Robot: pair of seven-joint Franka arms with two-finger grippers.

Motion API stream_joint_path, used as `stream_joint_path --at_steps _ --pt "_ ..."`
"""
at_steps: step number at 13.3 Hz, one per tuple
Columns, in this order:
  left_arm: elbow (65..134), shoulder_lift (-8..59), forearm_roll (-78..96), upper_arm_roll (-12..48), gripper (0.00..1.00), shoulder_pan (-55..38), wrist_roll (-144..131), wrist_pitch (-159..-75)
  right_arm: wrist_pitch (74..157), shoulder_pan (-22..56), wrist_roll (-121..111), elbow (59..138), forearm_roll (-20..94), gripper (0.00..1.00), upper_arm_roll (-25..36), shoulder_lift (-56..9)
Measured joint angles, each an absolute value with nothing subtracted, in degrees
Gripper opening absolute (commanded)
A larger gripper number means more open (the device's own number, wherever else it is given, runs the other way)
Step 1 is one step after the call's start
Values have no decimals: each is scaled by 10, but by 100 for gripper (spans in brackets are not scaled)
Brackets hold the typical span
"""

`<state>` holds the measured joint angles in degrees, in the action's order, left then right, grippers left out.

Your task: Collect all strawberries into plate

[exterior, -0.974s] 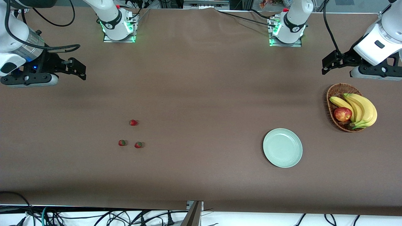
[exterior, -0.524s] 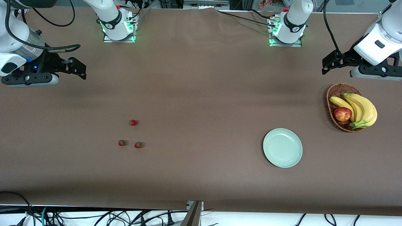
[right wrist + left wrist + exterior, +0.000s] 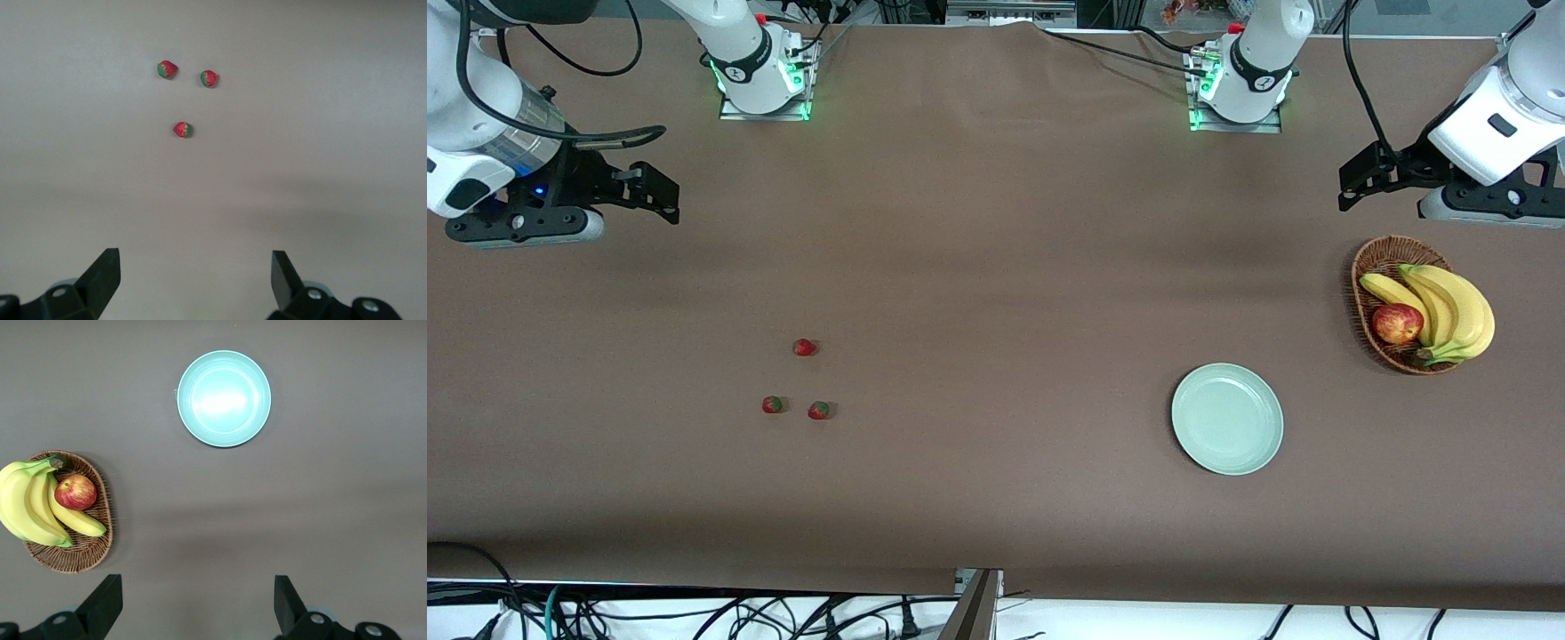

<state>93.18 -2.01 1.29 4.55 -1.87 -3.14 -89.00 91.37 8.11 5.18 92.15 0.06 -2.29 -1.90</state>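
Note:
Three strawberries (image 3: 804, 347) (image 3: 772, 404) (image 3: 818, 410) lie close together on the brown table toward the right arm's end. They also show in the right wrist view (image 3: 183, 129) (image 3: 167, 69) (image 3: 209, 78). The pale mint-green plate (image 3: 1227, 418) lies empty toward the left arm's end and shows in the left wrist view (image 3: 224, 398). My right gripper (image 3: 656, 194) (image 3: 193, 263) hangs open and empty over bare table, well away from the berries. My left gripper (image 3: 1359, 182) (image 3: 197, 587) hangs open and empty over bare table beside the basket.
A brown wicker basket (image 3: 1371, 260) with bananas (image 3: 1454, 307) and a red apple (image 3: 1397, 323) stands beside the plate, farther from the front camera. It shows in the left wrist view (image 3: 87, 555). Cables hang at the table's near edge (image 3: 978, 582).
My right gripper has shifted a little toward the strawberries. The left arm, the berries and the plate have not moved.

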Motion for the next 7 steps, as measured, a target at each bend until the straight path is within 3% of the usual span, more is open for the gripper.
stream_joint_path --at_steps 7 --pt "932 -19 13 45 100 -19 -31 -890 914 83 52 932 1 100 -23 -26"
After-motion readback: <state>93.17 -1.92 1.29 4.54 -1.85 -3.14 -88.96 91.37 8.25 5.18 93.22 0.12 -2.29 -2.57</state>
